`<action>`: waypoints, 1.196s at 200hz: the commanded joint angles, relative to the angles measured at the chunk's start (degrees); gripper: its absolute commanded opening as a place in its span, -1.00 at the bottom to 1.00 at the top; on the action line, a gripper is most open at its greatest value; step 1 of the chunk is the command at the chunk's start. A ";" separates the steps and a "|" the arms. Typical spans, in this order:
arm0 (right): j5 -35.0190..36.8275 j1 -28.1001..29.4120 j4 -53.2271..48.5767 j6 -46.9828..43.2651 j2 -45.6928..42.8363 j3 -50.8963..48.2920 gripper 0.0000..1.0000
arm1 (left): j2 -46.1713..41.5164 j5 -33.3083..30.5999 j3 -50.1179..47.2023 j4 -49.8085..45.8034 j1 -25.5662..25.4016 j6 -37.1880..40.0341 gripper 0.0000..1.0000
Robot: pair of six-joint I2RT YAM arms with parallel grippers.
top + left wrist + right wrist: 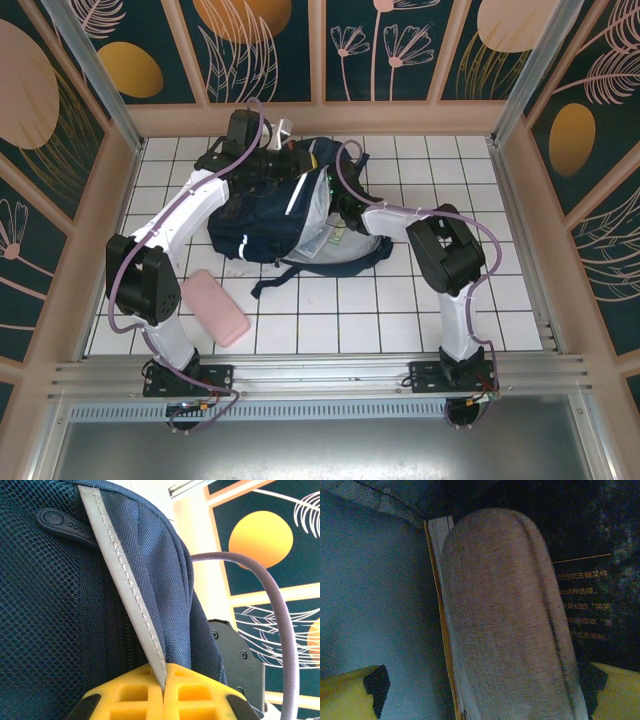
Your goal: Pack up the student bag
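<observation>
Left pincer (163, 686) pinches student bag (265, 225) stripe (125, 590); right pincer (480, 690) inside, cramped.

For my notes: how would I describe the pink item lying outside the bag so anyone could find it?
Start at the white tiled table and find the navy student bag in its middle. Nearer the arm bases and to the bag's left, a flat pink pouch with rounded corners lies alone on the tiles. It is the only pink thing there.

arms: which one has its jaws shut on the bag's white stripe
The left gripper pinches the stripe; the right gripper is open inside the bag.
</observation>
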 commanded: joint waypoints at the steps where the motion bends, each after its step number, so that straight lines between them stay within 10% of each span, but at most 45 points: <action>1: -0.34 0.47 -0.33 -2.19 -3.21 -1.76 0.97 | -4.07 8.57 3.21 10.77 -1.77 -0.55 -1.00; 239: 4.38 -3.89 -2.22 -16.27 -26.28 -19.85 0.91 | -4.27 7.49 0.25 11.56 1.07 -0.39 -1.00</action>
